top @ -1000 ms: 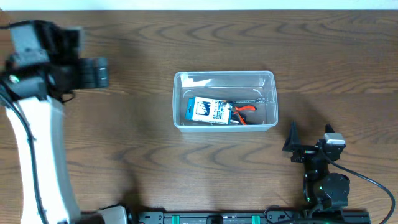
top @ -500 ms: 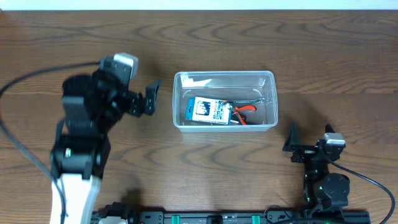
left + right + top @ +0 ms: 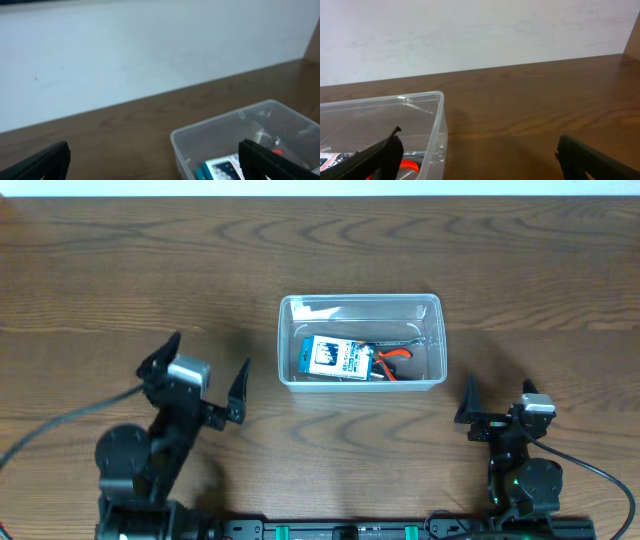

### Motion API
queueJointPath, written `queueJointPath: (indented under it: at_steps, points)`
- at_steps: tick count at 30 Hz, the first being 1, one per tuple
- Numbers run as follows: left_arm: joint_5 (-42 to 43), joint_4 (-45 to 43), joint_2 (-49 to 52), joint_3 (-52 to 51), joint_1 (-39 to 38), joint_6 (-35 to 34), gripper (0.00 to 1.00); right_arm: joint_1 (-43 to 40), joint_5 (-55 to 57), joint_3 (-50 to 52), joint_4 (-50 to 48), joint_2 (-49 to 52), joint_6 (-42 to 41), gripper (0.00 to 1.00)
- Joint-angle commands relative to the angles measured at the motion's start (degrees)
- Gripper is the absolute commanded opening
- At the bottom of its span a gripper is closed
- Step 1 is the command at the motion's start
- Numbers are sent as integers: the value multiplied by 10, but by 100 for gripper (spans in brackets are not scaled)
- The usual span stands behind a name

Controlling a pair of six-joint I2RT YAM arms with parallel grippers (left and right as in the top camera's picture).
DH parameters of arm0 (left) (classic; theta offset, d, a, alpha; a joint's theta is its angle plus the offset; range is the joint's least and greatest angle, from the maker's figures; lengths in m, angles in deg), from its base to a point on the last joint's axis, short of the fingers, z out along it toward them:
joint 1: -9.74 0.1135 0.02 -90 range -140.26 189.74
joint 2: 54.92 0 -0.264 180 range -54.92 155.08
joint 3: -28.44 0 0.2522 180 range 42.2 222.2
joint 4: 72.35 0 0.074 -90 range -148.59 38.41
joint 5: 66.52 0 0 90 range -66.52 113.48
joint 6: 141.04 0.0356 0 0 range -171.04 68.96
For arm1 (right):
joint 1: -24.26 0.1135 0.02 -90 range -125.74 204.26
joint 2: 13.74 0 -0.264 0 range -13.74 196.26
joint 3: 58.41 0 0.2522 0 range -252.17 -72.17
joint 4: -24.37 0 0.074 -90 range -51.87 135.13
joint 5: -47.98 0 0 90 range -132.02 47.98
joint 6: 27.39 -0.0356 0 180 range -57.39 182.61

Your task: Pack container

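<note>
The clear container [image 3: 360, 299] sits mid-table, holding a small blue and white box [image 3: 338, 358] and orange-handled pliers [image 3: 393, 359]. My left gripper [image 3: 200, 376] hovers to the container's front left, open and holding nothing. In the left wrist view the left gripper [image 3: 155, 165] faces the container's near left corner [image 3: 210, 122], and the box [image 3: 222, 169] shows by the right finger. Off the container's front right corner my right gripper [image 3: 498, 400] stands open and holds nothing. The right wrist view has the right gripper [image 3: 480, 160] beside the container wall [image 3: 440, 135], with an orange handle [image 3: 409, 165] inside.
Bare brown wooden tabletop [image 3: 120, 260] surrounds the container. A pale wall [image 3: 470, 35] rises behind the table's far edge. Both arm bases stand along the front edge.
My left arm swung in from the far left and came down to the container's front left, its jaws open. The right arm and the container's contents have not moved.
</note>
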Motion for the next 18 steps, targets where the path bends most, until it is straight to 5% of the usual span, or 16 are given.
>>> queueJointPath:
  at_steps: [1, 18]
  points:
    - [-33, -27, -39, -34, -1, -23, 98, 7, -4, 3, 1, -5, -6, 99]
    - [-94, -103, -181, -171, -1, -74, 98, 7, -4, 3, 1, -5, -6, 99]
